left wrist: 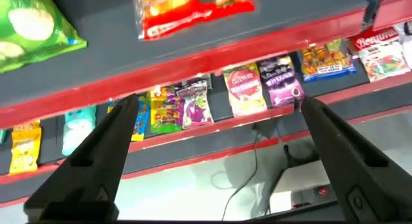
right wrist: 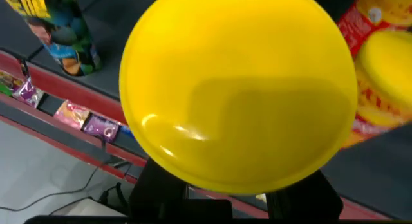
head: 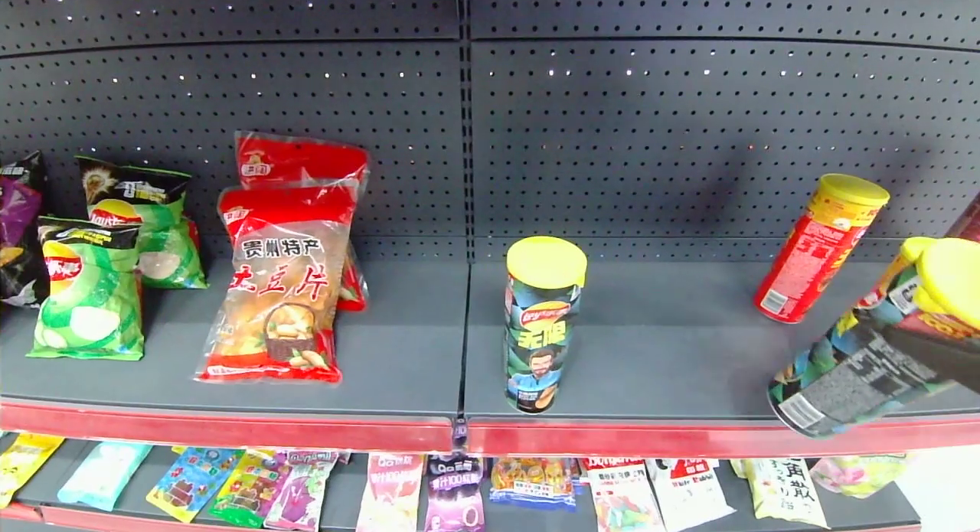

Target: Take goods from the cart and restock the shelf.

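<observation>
Off to the left, the left gripper (left wrist: pixel 217 102) hangs before the shelf's (head: pixel 398 348) red front edge, its jaws spread wide with nothing between them. Along the shelf stand green chip bags (head: pixel 92 298), a red snack bag (head: pixel 279 287), an upright blue canister (head: pixel 542 325) near the front edge, and a red canister (head: pixel 819 249) farther back. At the far right, the right gripper (right wrist: pixel 228 201) has its jaws clamped on a yellow-lidded canister (head: pixel 857 371), which is tilted over the shelf's front edge, well apart from the upright one.
</observation>
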Controlling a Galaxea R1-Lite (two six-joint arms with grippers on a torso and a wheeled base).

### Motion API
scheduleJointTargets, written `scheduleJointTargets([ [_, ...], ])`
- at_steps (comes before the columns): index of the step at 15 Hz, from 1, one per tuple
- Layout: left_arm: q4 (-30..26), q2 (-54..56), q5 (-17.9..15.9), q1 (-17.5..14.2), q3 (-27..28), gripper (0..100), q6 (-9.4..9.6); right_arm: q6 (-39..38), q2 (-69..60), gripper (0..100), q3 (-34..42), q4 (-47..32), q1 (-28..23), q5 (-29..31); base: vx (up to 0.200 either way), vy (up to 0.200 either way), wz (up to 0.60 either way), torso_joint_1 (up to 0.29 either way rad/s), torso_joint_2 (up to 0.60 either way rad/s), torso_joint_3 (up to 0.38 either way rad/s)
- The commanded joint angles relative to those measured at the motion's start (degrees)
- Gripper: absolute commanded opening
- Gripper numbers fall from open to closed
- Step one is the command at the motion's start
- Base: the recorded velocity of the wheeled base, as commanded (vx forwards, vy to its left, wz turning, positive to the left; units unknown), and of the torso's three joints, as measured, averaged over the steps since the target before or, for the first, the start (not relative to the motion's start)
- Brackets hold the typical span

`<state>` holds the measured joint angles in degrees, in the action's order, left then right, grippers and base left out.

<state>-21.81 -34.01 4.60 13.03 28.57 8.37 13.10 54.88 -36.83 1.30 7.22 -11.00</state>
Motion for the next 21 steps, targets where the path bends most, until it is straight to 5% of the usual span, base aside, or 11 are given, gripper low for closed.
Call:
scheduleJointTargets([
  [1, 0.63, 5.89, 0.24, -0.02, -3.88, 100, -0.2, -0.36, 13.15, 0, -7.73, 2.83, 6.67, -0.52, 0.0, 0.0, 0.0, 0.0, 0.0, 0.0],
  [6, 0.72, 15.82, 2.44, -5.74, -7.22, 100, -5.47, -2.82, 35.38, 0, -13.71, 24.89, 14.32, -0.43, 0.0, 0.0, 0.0, 0.0, 0.0, 0.0],
  [13, 0.72, 27.68, 1.91, -5.74, -14.34, 100, -5.12, -3.44, 46.81, 0, -25.75, 24.01, 19.15, -0.43, 0.0, 0.0, 0.0, 0.0, 0.0, 0.0],
  [16, 1.24, 28.12, 0.85, -5.74, -15.74, 100, -4.95, -3.52, 47.51, 0, -32.96, 12.93, 19.24, -0.43, 0.0, 0.0, 0.0, 0.0, 0.0, 0.0],
  [19, 4.93, 28.12, -4.07, -5.74, -19.26, 100, -1.52, -3.44, 50.76, 0, -37.18, 12.58, 18.97, -0.61, 0.0, 0.0, 0.0, 0.0, 0.0, 0.0],
  [21, 8.1, 28.12, -6.0, -5.74, -20.66, 100, -0.99, -3.44, 52.17, 0, -37.79, 12.41, 19.06, -0.69, 0.0, 0.0, 0.0, 0.0, 0.0, 0.0],
])
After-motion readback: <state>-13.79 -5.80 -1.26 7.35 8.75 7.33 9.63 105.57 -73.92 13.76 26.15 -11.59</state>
